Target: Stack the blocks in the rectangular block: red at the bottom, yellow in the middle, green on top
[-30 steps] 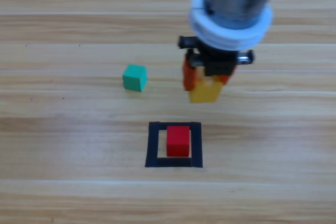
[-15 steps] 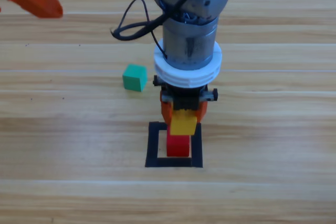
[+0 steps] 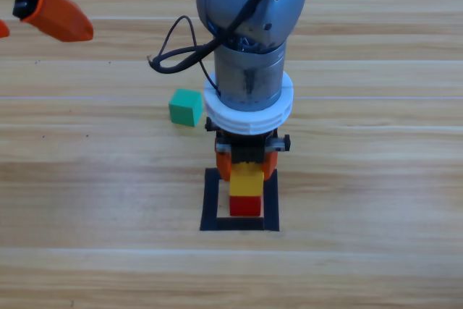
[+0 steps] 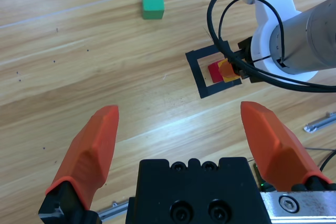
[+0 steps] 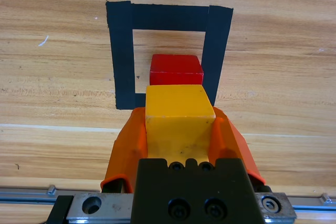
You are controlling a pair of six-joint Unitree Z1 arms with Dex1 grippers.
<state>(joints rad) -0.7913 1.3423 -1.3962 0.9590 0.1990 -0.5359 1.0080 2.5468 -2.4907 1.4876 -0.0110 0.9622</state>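
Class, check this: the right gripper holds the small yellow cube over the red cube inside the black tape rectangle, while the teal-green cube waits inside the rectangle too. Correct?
Not quite. The high view shows the small teal-green cube lying outside the black tape rectangle. The rest holds.

Right arm (image 3: 249,27): glossy grey cylindrical housing with a rounded top, black cable (image 3: 181,52) looping off its side. Right gripper (image 5: 180,129): two orange tapered jaws on a black body (image 5: 190,192), four black socket screws in that body's face, silver rail with bolts below the body. Left gripper (image 4: 184,145): same build, two orange wedge jaws with black bases, black centre block (image 4: 191,192) with socket screws, silver bracket and hex bolt right of the block.
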